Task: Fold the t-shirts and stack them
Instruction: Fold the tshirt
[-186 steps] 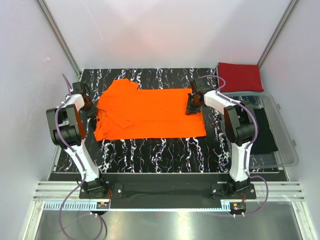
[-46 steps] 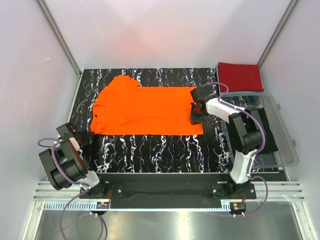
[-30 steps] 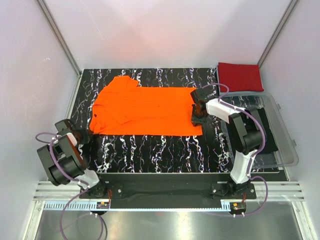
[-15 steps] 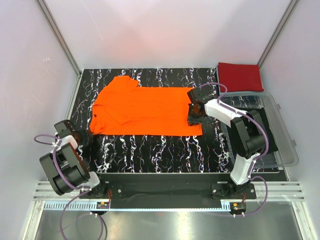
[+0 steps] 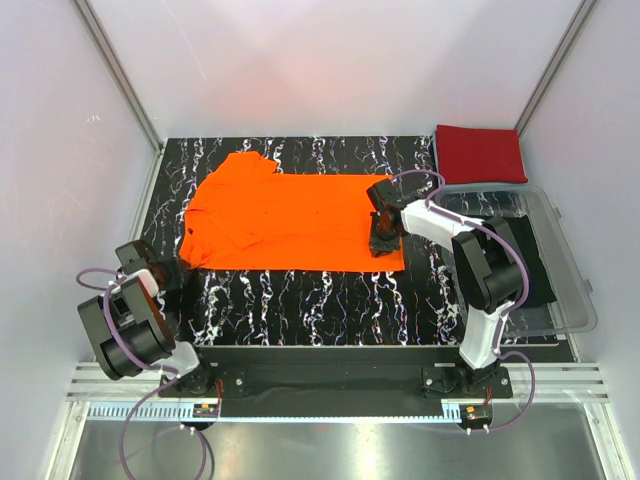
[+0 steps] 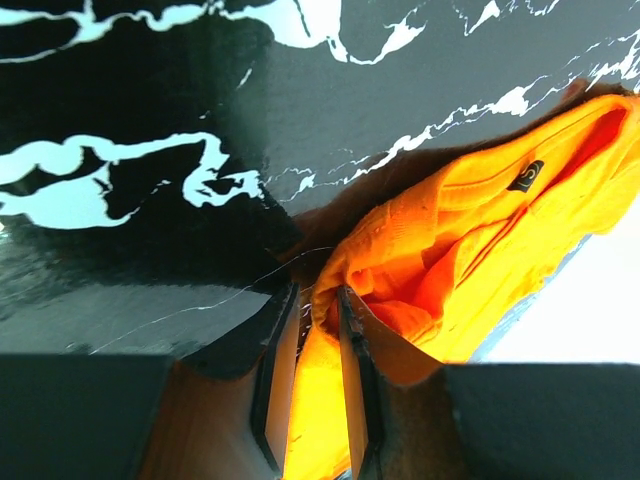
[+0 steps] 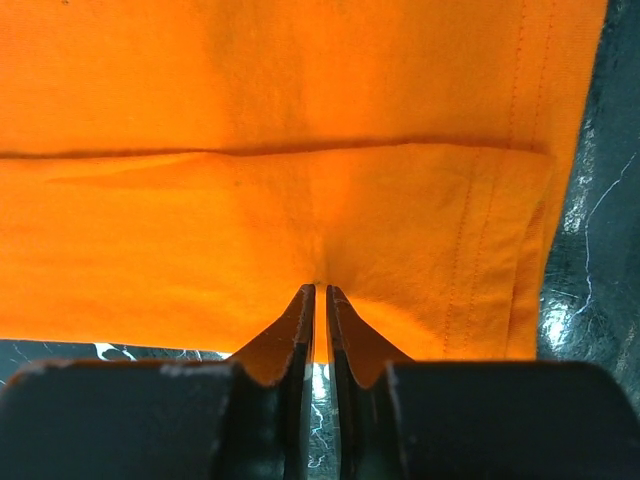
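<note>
The orange t-shirt (image 5: 290,220) lies spread flat on the black marbled table (image 5: 320,300), collar end to the left. My right gripper (image 5: 380,242) sits at its near right hem. In the right wrist view it (image 7: 320,290) is shut, holding nothing, just over a folded-over layer of the orange shirt (image 7: 300,150). My left gripper (image 5: 167,273) is low at the shirt's near left corner. In the left wrist view it (image 6: 315,296) is nearly closed with bunched orange cloth (image 6: 470,230) between the fingers. The red t-shirt (image 5: 480,152) lies folded at the back right.
A clear plastic bin (image 5: 575,290) holding dark cloth (image 5: 530,265) stands at the right, beside my right arm. White walls close in the table on the left, back and right.
My right gripper has slid a little left along the shirt's near hem. My left gripper has edged toward the shirt's near left corner. Earlier, the left arm withdrew from the far left.
</note>
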`<state>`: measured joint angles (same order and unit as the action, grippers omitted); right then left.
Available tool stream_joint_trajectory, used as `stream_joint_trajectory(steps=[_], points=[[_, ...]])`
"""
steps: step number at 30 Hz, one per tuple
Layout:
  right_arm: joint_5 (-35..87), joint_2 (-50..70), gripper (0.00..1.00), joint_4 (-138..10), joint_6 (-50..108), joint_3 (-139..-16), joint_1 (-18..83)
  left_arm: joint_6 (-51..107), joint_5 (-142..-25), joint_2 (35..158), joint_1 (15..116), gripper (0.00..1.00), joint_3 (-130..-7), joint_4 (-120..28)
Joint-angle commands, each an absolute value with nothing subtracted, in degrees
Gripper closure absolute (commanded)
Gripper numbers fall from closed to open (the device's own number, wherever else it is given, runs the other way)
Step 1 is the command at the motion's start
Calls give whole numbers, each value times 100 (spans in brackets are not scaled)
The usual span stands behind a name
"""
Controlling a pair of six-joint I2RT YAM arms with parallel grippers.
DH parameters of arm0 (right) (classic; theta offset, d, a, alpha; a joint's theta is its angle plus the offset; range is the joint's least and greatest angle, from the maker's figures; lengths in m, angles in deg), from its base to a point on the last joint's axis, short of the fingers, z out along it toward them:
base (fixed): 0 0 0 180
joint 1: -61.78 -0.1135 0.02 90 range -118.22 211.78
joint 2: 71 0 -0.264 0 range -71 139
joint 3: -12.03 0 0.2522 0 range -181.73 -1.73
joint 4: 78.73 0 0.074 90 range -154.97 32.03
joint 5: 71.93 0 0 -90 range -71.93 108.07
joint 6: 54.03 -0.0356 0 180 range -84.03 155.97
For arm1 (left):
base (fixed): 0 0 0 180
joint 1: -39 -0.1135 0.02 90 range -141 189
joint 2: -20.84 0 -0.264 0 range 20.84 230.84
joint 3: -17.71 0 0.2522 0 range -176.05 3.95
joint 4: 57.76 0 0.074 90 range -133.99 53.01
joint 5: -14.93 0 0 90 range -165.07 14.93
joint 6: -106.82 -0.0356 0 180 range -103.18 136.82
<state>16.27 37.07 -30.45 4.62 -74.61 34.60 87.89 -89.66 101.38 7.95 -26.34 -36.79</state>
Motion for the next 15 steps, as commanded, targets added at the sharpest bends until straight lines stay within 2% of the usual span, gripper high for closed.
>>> stream_joint_trajectory(steps=[1,5,7,9,15], points=[[1693,3710,85,-3183,407,-7504,3400,8898,-9045,10214,850,73,-2717,-3942],[1649,3719,85,-3183,451,-7451,3392,8898,-9027,10267,859,81,-2769,-3960],[1527,3719,85,-3175,486,-7416,3392,8889,-9019,10276,850,94,-2804,-3960],[1421,3710,85,-3149,512,-7310,3392,8854,-8984,10267,850,100,-2840,-3943],[1052,3658,85,-3113,723,-6941,3392,8494,-8633,10179,850,100,-3244,-3460]])
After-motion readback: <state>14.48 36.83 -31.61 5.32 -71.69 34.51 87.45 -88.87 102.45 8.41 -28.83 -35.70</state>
